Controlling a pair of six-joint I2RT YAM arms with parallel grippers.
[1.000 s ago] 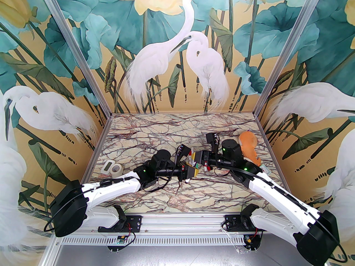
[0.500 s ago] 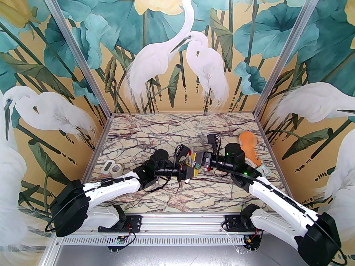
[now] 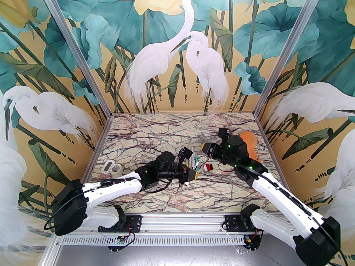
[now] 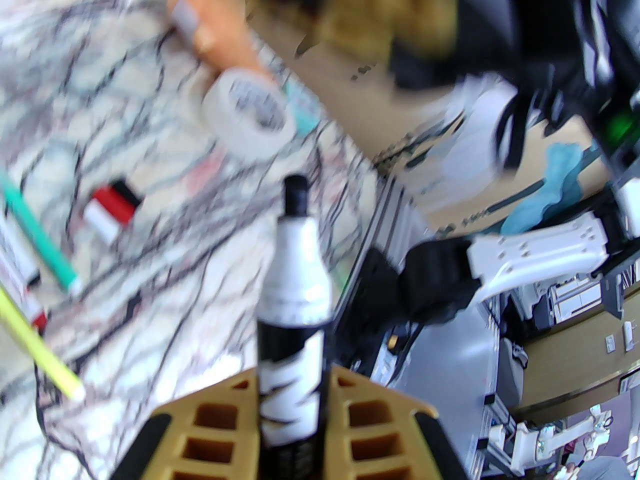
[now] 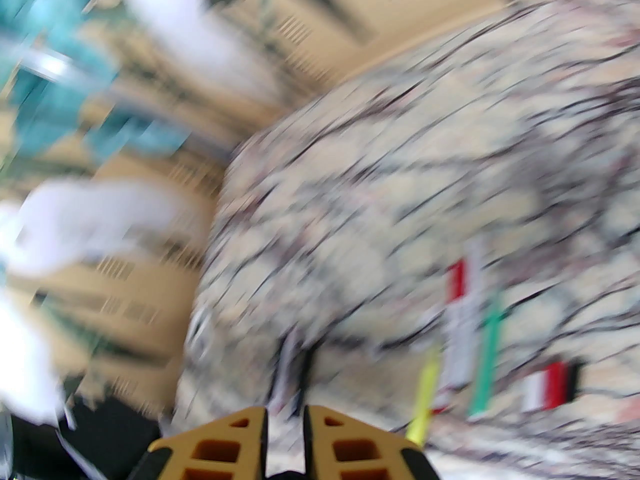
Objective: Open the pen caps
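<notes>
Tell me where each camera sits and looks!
Top external: high behind the bases, looking down on the marble table; left arm, right arm show.
Left wrist: on the left arm, looking along the left gripper, shut on a black marker.
Right wrist: on the right arm, facing the table past the shut right gripper.
Wrist views share the green pen.

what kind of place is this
Likely a robot test cell: a marble-print table boxed in by heron-mural panels on aluminium posts, with robot arms bolted to its front rail.
</notes>
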